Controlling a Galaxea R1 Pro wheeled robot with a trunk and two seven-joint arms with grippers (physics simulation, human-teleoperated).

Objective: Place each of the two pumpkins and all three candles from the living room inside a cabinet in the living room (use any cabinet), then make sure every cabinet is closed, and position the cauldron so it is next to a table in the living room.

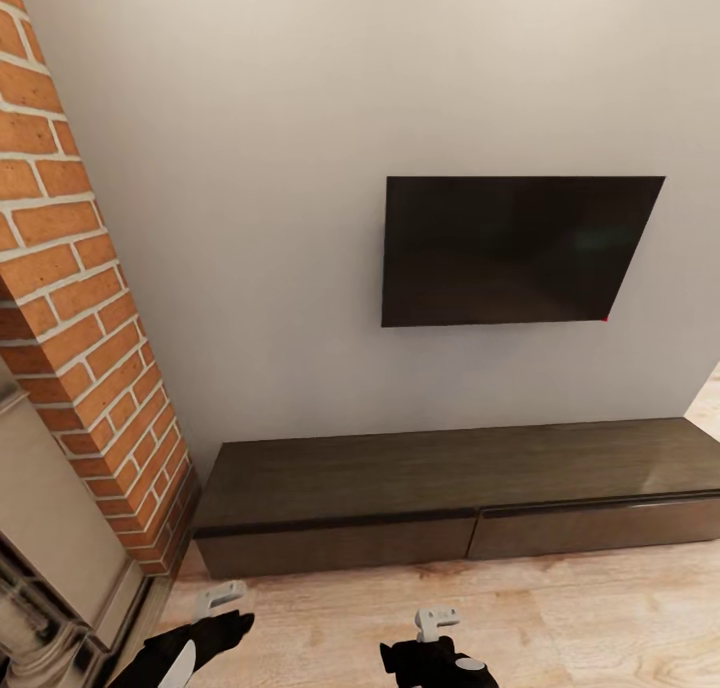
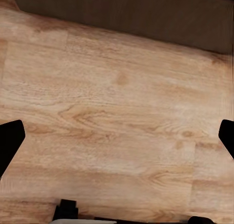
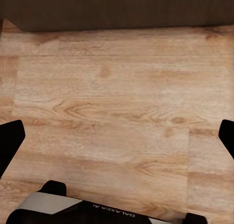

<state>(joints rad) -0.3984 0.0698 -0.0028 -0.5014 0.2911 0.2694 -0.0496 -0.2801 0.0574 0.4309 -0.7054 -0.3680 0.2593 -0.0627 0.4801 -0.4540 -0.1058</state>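
Ahead of both end effectors, closed dark cabinet [image 1: 450,513], left end effector [image 2: 117,136] fingers apart, right end effector [image 3: 117,138] fingers apart, over wood floor [image 1: 600,618]

A dark-brown wood grain is shown on the cabinet [image 1: 450,488], with a black TV [image 1: 510,250] above it on the plain off-white wall [image 1: 250,218]. Left of the cabinet, red brick with pale mortar lines is seen on the fireplace column [image 1: 80,298]. The floor [image 3: 117,112] before the cabinet is patterned in light honey wood grain.
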